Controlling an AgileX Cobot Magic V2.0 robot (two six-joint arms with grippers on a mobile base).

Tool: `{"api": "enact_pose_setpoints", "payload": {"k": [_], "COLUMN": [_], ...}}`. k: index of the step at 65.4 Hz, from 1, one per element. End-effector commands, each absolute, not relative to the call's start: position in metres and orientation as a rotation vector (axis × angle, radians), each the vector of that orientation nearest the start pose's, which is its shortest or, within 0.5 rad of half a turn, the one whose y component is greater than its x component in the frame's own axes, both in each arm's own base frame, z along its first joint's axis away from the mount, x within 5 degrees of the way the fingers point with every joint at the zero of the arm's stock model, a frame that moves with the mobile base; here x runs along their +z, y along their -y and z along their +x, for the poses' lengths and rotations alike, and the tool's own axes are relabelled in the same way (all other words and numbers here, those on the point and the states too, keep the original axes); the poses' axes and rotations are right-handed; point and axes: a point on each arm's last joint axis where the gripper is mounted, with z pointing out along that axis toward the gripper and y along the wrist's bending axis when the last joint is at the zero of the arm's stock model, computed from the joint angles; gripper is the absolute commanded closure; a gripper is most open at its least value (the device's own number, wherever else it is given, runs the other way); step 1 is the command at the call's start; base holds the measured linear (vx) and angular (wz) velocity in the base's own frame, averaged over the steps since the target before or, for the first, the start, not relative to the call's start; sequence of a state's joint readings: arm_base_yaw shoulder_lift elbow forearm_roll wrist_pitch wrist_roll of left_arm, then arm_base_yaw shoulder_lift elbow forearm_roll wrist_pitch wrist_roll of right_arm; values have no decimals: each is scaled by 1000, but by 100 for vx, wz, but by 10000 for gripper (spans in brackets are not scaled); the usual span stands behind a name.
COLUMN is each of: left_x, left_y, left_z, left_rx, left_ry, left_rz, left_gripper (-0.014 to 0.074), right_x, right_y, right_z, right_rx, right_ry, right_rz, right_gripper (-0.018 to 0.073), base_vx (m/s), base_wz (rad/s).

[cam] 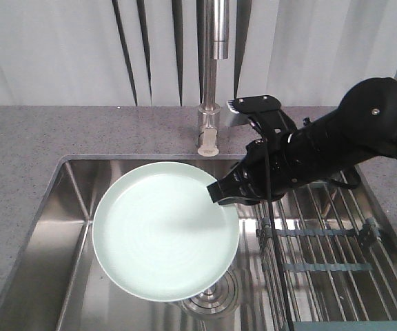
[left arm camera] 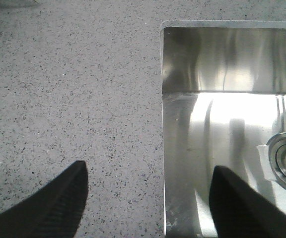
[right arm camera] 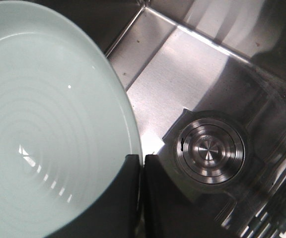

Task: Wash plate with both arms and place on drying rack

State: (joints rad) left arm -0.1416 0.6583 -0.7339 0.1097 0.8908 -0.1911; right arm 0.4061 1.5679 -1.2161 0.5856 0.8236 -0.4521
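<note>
We see the plate [cam: 164, 231] held above the sink [cam: 74, 227], face up and roughly level, clear of the basin floor. It is round, pale mint green, smooth and glossy. The right wrist view shows faint concentric rings on its face and a shallow raised rim.

The right gripper [cam: 226, 192] is clamped on the plate's right edge. In the wrist view we see its two black fingers [right arm camera: 128, 198] pinching the rim, one on each side. The right arm [cam: 350, 138], black and bulky, reaches in from the right, above the drying rack [cam: 329, 241]. That rack's thin metal rods and grey-blue cross pieces lie over the right part of the sink.

Below the plate's near edge sits the round ribbed steel drain [cam: 212, 300]. The sink is brushed steel with bright reflections. Behind it a chrome faucet [cam: 212, 76] rises from the speckled grey countertop [cam: 33, 138], with a pale pleated curtain [cam: 60, 48] beyond.

The left gripper [left arm camera: 149, 171] is spread wide and holds nothing. It hangs over the line where countertop meets sink.
</note>
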Motion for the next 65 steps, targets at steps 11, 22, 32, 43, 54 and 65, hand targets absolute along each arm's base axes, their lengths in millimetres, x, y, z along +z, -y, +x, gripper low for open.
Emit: {"api": "enact_pose_setpoints", "payload": {"k": [11, 22, 32, 43, 54, 65], "left_x": [341, 341, 341, 341, 341, 341], "left_y": [8, 8, 8, 8, 8, 8], "left_z": [114, 114, 114, 114, 114, 114], "left_rx": [-53, -53, -53, -53, -53, -53], "left_ry": [-2208, -2208, -2208, -2208, -2208, -2208], "left_rz": [-27, -27, -27, -27, -27, -27], "left_gripper": [115, 115, 115, 115, 115, 115], "right_x": [317, 321, 325, 326, 325, 322], "right_y": [-170, -161, -149, -131, -105, -83], "right_z": [323, 348, 369, 383, 389, 390], "right_rx": [678, 652, 628, 604, 581, 570], "right_ry": [-2379, -2372, -2362, -2353, -2378, -2418], "right_rz": [-673, -664, -637, -593, -527, -484], "right_gripper": [561, 561, 561, 561, 561, 561], "base_vx": [0, 0, 0, 0, 0, 0], "base_wz": [0, 0, 0, 0, 0, 0]}}
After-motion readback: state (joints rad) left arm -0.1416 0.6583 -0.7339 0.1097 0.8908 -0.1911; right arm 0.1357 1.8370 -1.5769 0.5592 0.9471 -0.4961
